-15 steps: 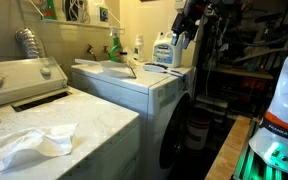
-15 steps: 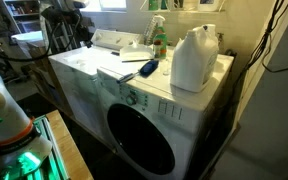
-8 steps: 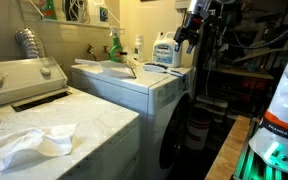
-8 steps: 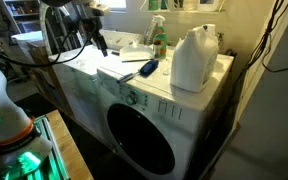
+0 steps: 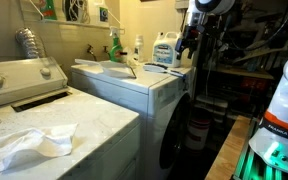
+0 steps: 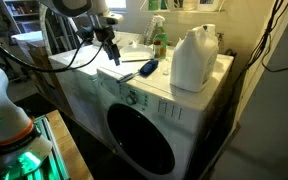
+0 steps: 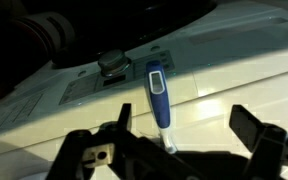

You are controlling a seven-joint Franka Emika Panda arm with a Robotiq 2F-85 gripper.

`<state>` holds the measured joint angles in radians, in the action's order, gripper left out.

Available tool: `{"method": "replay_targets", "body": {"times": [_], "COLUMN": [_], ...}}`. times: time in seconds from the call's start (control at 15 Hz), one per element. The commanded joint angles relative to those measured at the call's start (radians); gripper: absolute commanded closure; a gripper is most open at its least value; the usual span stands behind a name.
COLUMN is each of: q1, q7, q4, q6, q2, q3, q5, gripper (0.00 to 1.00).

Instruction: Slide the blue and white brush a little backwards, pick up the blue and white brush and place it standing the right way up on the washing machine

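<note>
The blue and white brush (image 7: 158, 92) lies flat on the smooth white top of the washing machine (image 7: 239, 60), its white end nearest the camera. In an exterior view the brush (image 6: 148, 68) lies near the front edge of the washing machine (image 6: 84, 62), left of the jug. My gripper (image 7: 184, 128) is open and empty, hovering above the brush with the brush's near end between the two fingers and closer to the left finger (image 7: 119, 122). In both exterior views the gripper (image 6: 112, 52) (image 5: 184, 42) hangs just above the machine's top.
A large white detergent jug (image 6: 194, 58) and a green spray bottle (image 6: 159, 40) stand on the machine behind the brush. A white dustpan (image 6: 118, 73) lies beside the brush. A white appliance with dial knobs (image 5: 24, 78) and a crumpled cloth (image 5: 29, 145) are alongside.
The arm has swung in over the washing machine's top and lowered, bringing the open gripper close above the brush. The brush has not moved.
</note>
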<state>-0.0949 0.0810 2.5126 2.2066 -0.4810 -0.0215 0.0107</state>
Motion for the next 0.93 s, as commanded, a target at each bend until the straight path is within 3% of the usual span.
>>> {"method": "replay_targets", "body": {"times": [0.0, 0.27, 0.6, 0.87], "q1": [0.014, 0.008, 0.016, 0.056], "q7": [0.005, 0.000, -0.147, -0.292], "q4": [-0.003, -0.026, -0.040, -0.071], "q6": [-0.003, 0.015, 0.198, 0.229], "q2": [0.000, 0.043, 0.141, 0.218], "q3": [0.011, 0.021, 0.064, 0.110], "q5": [0.007, 0.007, 0.037, -0.041], "gripper": [0.00, 0.00, 0.00, 0.00]}}
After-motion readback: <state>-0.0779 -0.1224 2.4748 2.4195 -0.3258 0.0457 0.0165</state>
